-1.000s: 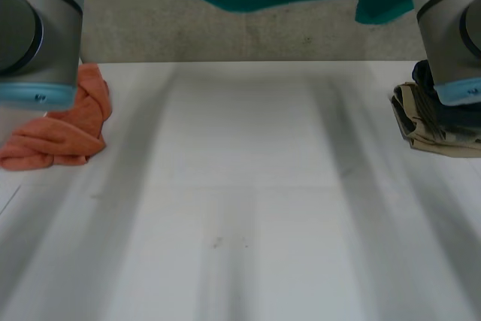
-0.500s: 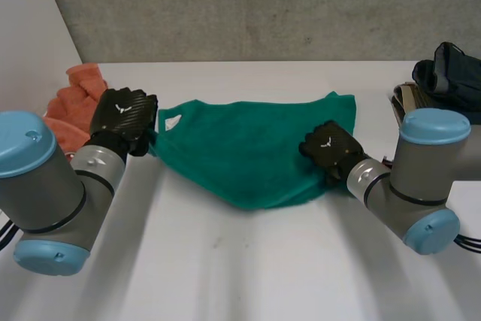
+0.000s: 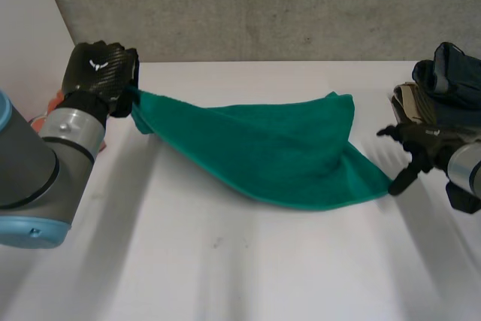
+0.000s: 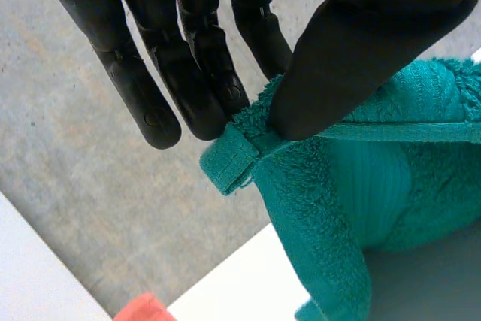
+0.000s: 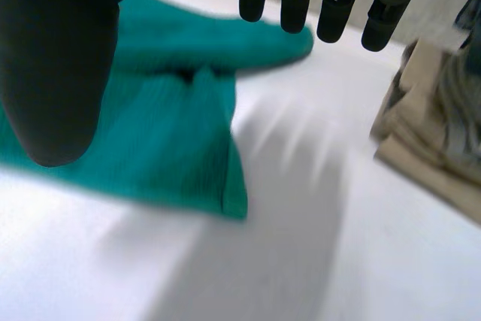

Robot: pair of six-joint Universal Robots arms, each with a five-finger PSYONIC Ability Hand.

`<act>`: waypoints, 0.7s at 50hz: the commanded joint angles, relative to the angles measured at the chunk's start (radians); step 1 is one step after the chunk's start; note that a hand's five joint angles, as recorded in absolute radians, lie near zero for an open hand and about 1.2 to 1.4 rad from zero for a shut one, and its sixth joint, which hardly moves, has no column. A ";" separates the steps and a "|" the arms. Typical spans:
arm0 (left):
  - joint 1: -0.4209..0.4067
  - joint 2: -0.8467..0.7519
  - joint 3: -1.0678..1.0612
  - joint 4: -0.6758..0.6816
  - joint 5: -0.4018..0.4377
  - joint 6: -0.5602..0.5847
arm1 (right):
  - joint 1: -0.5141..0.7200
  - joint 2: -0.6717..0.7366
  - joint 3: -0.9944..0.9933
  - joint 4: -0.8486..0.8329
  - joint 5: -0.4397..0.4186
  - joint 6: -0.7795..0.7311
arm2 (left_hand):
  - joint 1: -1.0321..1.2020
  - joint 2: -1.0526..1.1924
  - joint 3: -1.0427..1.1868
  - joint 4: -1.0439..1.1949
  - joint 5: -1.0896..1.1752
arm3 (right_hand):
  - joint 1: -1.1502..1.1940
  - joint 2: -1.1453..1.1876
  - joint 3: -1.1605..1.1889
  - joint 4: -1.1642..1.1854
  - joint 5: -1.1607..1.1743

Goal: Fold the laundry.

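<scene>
Green towel (image 3: 278,148) stretched across the white table (image 3: 248,268), one corner raised off it. Left hand (image 3: 96,73) at that raised corner: thumb pressed against straight fingers, the towel's hem pinched between them. From there the towel sags down onto the table. Right hand (image 3: 427,143) just past the towel's opposite low corner, fingers straight and spread, thumb well apart, nothing in its hold. Orange cloth (image 4: 143,310) beyond the towel's held corner, behind the left hand. Pile of dark and beige clothes (image 5: 432,129) beyond the towel's other end, beside the right hand
</scene>
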State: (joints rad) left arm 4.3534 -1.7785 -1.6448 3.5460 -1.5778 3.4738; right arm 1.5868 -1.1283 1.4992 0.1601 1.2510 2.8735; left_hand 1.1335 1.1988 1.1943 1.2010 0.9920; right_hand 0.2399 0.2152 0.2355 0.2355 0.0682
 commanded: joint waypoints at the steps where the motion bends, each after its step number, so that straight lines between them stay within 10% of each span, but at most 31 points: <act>1: -0.028 -0.013 0.120 -0.070 0.005 -0.005 | 0.008 0.012 0.121 -0.154 0.013 -0.054 | 0.263 0.197 0.202 0.195 0.230 | -0.011 0.014 -0.007 -0.007 -0.014; 16: -0.097 -0.019 0.293 -0.190 0.001 -0.059 | 0.251 0.068 0.204 -0.333 0.096 0.151 | 0.263 0.197 0.202 0.195 0.230 | 0.047 0.072 0.052 0.052 0.045; 35: -0.090 -0.021 0.309 -0.190 -0.002 -0.061 | 0.280 0.206 0.085 -0.427 0.168 -0.002 | 0.263 0.197 0.202 0.195 0.230 | 0.476 0.501 0.481 0.481 0.473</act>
State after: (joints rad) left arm 4.2550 -1.7982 -1.3346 3.3559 -1.5798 3.4128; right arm 1.8807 -0.9323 1.5938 -0.2329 1.4221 2.9326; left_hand 1.1335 1.1988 1.1943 1.2010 0.9920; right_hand 0.5737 0.5725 0.5660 0.5659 0.3124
